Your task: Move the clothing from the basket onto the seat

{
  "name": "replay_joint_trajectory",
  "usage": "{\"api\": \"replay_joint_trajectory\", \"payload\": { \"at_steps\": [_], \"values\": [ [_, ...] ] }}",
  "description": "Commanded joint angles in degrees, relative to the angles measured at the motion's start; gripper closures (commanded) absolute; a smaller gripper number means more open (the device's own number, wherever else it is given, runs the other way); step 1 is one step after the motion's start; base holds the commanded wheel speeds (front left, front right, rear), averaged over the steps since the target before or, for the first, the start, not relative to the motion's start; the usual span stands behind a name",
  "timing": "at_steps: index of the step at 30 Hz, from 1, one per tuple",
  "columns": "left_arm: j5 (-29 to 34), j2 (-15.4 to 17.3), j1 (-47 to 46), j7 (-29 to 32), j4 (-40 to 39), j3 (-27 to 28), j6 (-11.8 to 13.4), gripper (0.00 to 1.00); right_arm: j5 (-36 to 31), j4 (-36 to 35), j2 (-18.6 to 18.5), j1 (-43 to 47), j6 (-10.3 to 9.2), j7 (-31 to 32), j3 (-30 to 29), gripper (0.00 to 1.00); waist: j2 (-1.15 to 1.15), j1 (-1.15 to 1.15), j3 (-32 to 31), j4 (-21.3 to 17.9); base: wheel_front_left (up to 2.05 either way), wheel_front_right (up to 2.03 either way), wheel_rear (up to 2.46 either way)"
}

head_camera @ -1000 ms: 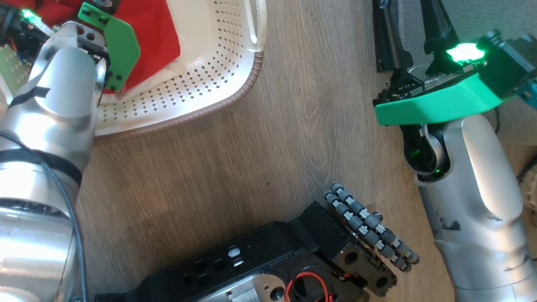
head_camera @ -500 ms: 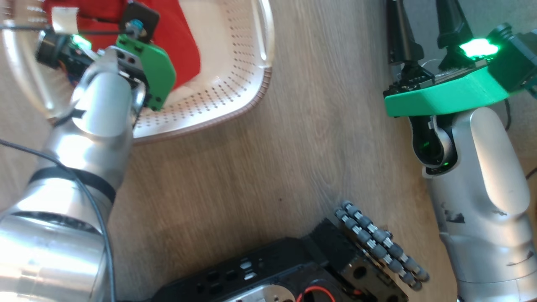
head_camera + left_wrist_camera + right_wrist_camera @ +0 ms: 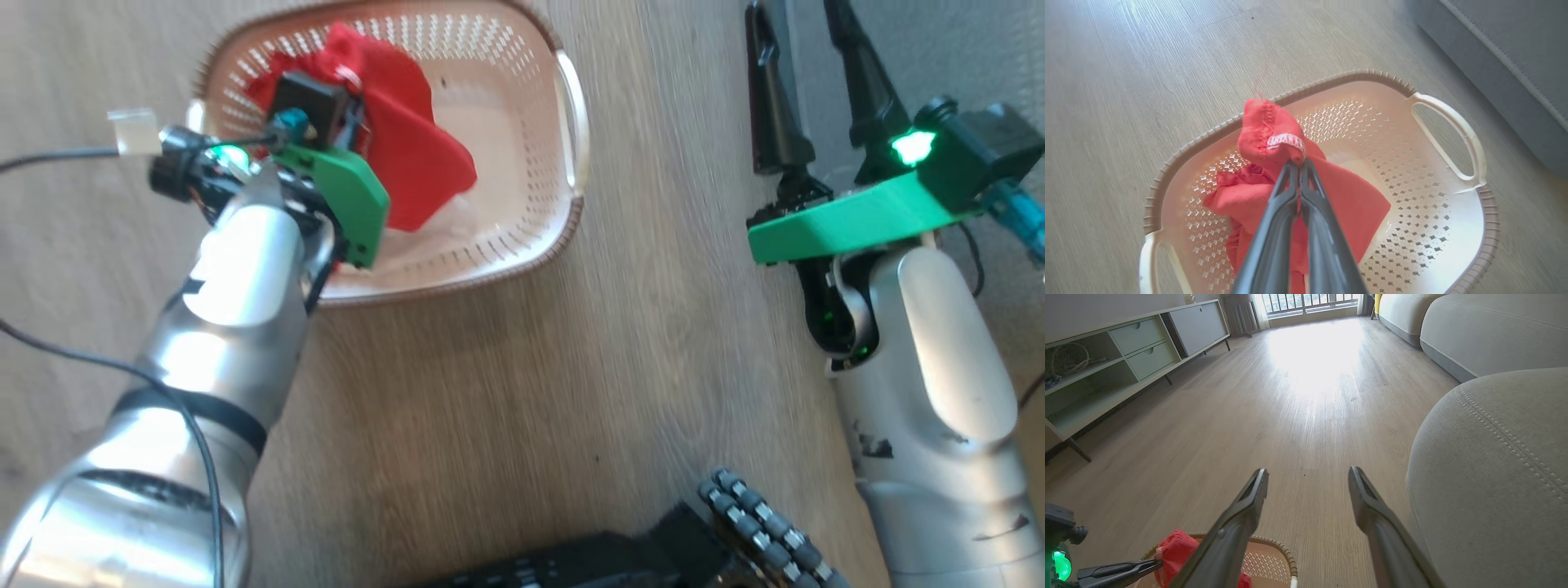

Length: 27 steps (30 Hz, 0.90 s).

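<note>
Clothing (image 3: 1253,196), bright red soft fabric with white stitched trim, hangs bunched over the middle of one cream perforated basket (image 3: 1488,228). One red bundle shows; the garments in it cannot be counted. Above the basket, the left gripper (image 3: 1298,165) pinches its top fold. To the basket's right, the right gripper (image 3: 1308,473) stands wide and empty beside the grey seat (image 3: 1494,477).

Open floor (image 3: 506,392) between the basket (image 3: 563,233) and the seat (image 3: 1494,477), right pincer (image 3: 1308,471) at the seat's near edge.
</note>
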Motion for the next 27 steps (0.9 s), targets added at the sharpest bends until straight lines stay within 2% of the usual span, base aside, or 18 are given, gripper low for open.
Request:
{"api": "replay_joint_trajectory", "payload": {
  "at_steps": [1, 12, 27],
  "values": [
    [-1.4, 0.6, 1.5, -0.7, -2.5, -0.1, 0.0, 1.00, -0.5, -1.1, 0.4, 2.3, -0.02, -0.4, 0.4, 0.00, 0.00, 0.00, -4.0, 2.1, 0.00, 0.00, 0.00],
    [-10.5, 0.6, 7.9, -0.8, -13.4, -5.3, 2.2, 1.00, -3.6, 2.5, 0.4, 7.1, -0.02, -0.4, -1.3, 0.00, 0.00, 0.00, -15.1, 5.8, 0.00, 0.00, 0.00],
    [-15.1, 0.6, 12.3, -0.8, -25.4, -7.2, 3.6, 1.00, -4.5, 6.0, -0.1, 14.2, -0.02, -0.4, -1.6, 0.00, 0.00, 0.00, -28.0, 9.4, 0.00, 0.00, 0.00]
  ]
}}
